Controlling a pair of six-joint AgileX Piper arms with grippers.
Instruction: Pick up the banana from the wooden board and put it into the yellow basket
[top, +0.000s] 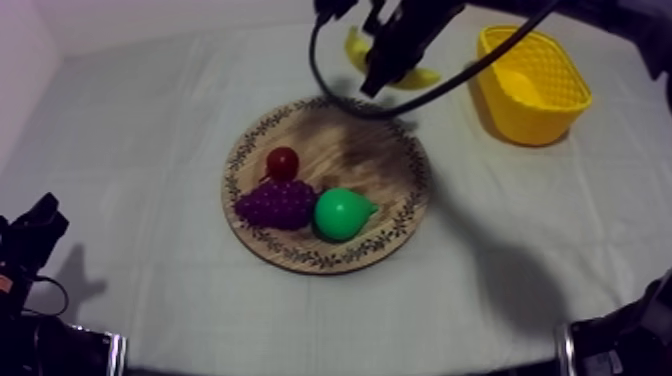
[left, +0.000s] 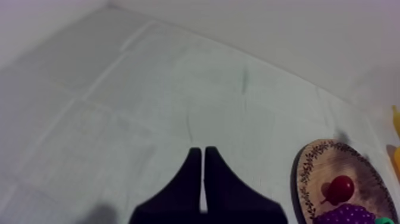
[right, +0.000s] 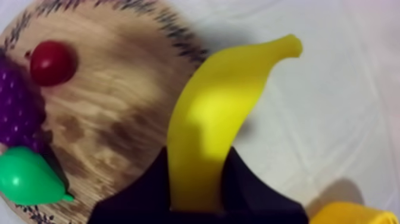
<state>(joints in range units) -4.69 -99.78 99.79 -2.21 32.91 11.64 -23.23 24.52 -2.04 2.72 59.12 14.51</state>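
Aloft, the banana (right: 214, 119) sits in the right claw (right: 199, 179), whose two black fingers are clamped on its middle, one on each side. The rest of the banana sticks out on both sides of the claw. From above, claw and banana hang over the far rim of the board (top: 370, 160), on the side nearer the basket (top: 520, 40). The banana touches neither of them. Below the claw and off to one side lies the bare wood of the board. Farther out on that side are the small red fruit (top: 283, 162), the grapes (top: 275, 203) and the pear (top: 342, 213), all resting on the board and well apart from the claw. The basket stands on the cloth (top: 150, 120) at the claw's other side, near it.

The left claw (left: 203, 154) has its fingers pressed together as a narrow wedge with nothing between them. It is low over bare cloth, and the board's edge is ahead of it and off to one side.
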